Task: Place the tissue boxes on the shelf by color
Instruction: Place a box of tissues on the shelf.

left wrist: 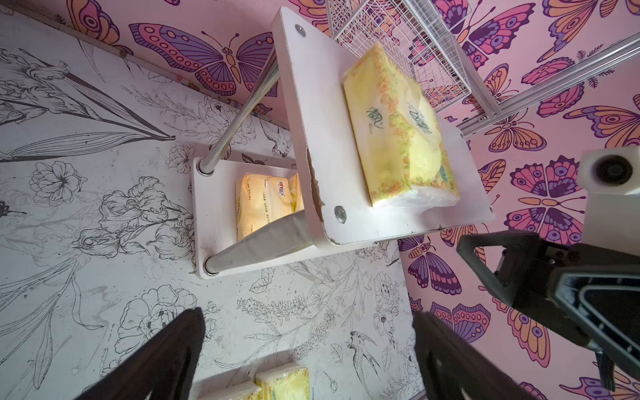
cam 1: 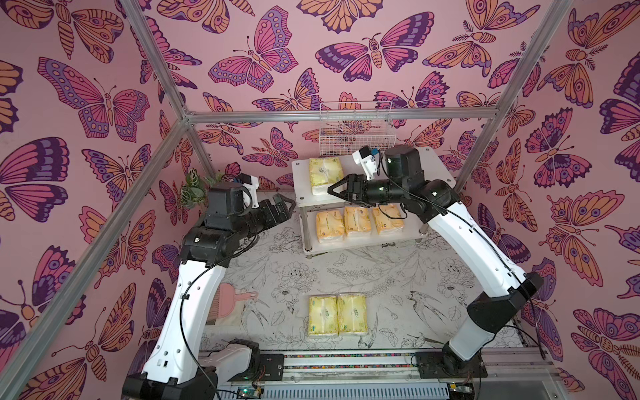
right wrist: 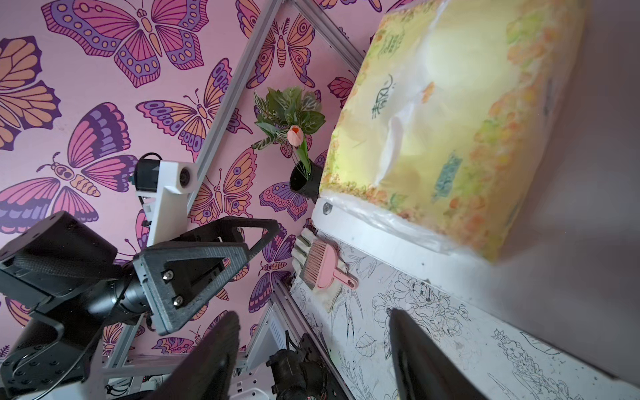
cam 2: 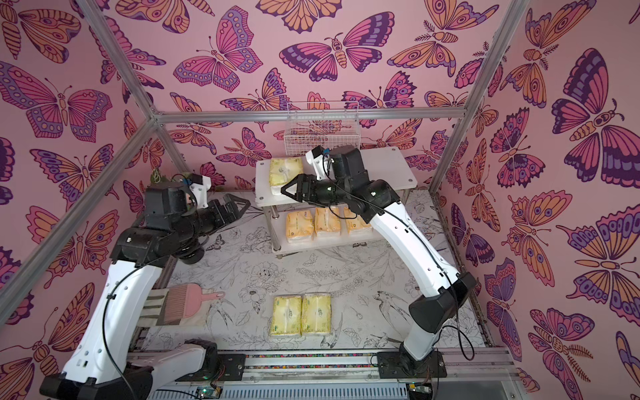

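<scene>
The shelf (cam 1: 433,175) stands at the back of the table. On its top board lies one pale yellow-green tissue box (cam 1: 325,175), also seen in the left wrist view (left wrist: 398,135). Three orange-yellow boxes (cam 1: 357,221) sit side by side on the lower board. Two more pale yellow-green boxes (cam 1: 337,314) lie together on the table near the front. My right gripper (cam 1: 331,190) hovers at the top board's front edge, just off the box there; it is open and empty (right wrist: 313,318). My left gripper (cam 1: 289,204) hangs left of the shelf, open and empty (left wrist: 308,322).
A white wire basket (cam 1: 353,128) hangs on the wall behind the shelf. A pink dustpan brush (cam 2: 194,304) lies on a cloth at the table's left. A potted plant (right wrist: 298,138) stands in the back left corner. Aluminium frame posts (cam 1: 491,138) border the table.
</scene>
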Controlling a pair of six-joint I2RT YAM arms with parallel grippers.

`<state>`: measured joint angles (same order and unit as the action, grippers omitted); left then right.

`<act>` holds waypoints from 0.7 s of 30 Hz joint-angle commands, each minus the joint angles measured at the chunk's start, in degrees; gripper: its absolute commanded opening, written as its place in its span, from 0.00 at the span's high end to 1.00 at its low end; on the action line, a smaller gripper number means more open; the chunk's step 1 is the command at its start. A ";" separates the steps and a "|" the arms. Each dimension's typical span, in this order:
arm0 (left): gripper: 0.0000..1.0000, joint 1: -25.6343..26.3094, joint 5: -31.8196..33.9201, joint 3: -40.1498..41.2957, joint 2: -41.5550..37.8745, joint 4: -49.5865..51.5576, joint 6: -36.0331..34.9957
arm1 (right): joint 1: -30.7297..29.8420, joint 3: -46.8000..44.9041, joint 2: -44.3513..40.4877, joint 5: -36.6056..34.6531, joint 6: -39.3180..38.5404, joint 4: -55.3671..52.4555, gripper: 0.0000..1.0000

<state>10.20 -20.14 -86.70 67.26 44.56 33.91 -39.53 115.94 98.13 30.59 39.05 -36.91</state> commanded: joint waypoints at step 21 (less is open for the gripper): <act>0.00 0.99 0.37 1.27 -1.17 -1.58 -0.05 | 1.96 3.11 5.11 -2.63 0.24 2.97 0.29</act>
<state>10.92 -19.94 -86.39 67.18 43.53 33.91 -38.20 117.56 102.76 28.73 39.18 -34.28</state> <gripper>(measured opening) 0.995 0.712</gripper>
